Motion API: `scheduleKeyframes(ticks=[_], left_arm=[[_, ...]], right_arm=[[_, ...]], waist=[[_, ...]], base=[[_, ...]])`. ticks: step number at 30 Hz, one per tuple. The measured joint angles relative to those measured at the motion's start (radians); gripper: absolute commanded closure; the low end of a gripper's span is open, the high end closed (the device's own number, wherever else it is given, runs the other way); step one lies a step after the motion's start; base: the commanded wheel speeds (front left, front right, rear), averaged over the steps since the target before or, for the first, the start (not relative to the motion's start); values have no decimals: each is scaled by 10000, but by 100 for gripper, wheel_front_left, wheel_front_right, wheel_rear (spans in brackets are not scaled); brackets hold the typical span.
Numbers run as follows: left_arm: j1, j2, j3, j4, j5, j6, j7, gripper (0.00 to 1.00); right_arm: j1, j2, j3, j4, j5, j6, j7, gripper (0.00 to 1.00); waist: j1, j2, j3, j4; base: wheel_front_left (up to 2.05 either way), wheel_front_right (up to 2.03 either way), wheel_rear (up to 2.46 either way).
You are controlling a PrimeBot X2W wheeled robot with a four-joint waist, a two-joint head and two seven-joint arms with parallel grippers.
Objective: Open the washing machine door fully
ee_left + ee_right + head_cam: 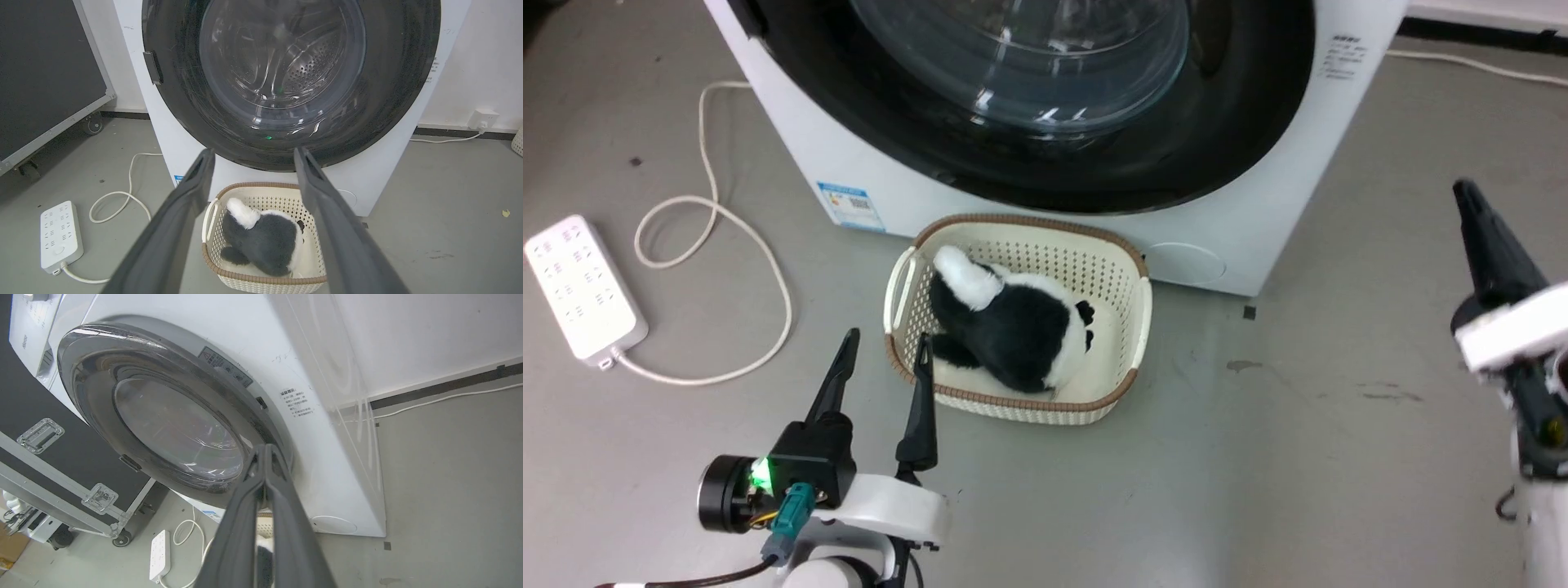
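1. The washing machine door (1045, 155) sits at 12 o'clock in your head view. Its glossy black rim stands off the white front of the washing machine (1241, 237). I can see a gap along the rim in the right wrist view, so I judge it ajar.
2. You are in the approach step. Nothing has hold of the door, and it is not yet fully open.
3. Your left gripper (888, 336) is at 7 o'clock in the head view, with its fingers spread apart and nothing between them. It hovers just beside the near-left corner of the cream wicker-rimmed basket (1054, 249). That basket holds a black-and-white plush toy (1013, 327) and stands right under the door.
4. Your right gripper (1463, 192) is at 3 o'clock in the head view, its fingers pressed together on nothing. It is over the floor (1339, 343), off the machine's right corner. In its wrist view the tips point toward the door rim at about 4 o'clock, and I read them as apart from it.
5. A small dark tab (152, 67) sits on the rim at 9 o'clock in the left wrist view. I cannot tell whether it is the hinge or the catch, so settle that first.
6. The next move, as I judge it, is to hook a finger behind the rim on the side opposite the hinge. Then pull outward along the door's arc, not straight back.
7. Watch the swing path. The basket lies at 6 o'clock below the door, and the black flight case (45, 69) and the power strip (580, 286) lie at 9 o'clock.
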Motion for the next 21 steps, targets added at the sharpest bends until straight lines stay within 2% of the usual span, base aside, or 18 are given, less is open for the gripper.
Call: scheduleKeyframes(ticks=[12, 21], left_arm=[[-373, -2, -380, -234, -146, 251, -244, 0], [-555, -2, -702, -290, -203, 351, -430, 0]], right_arm=[[-2619, -19, -612, 2332, 1467, -2, 1841, 100], [-4389, -466, -1055, 4347, 1944, -4, 2926, 100]], waist=[[0, -1, 656, 463], [0, 0, 1035, 831]], base=[[0, 0, 0], [0, 0, 0]])
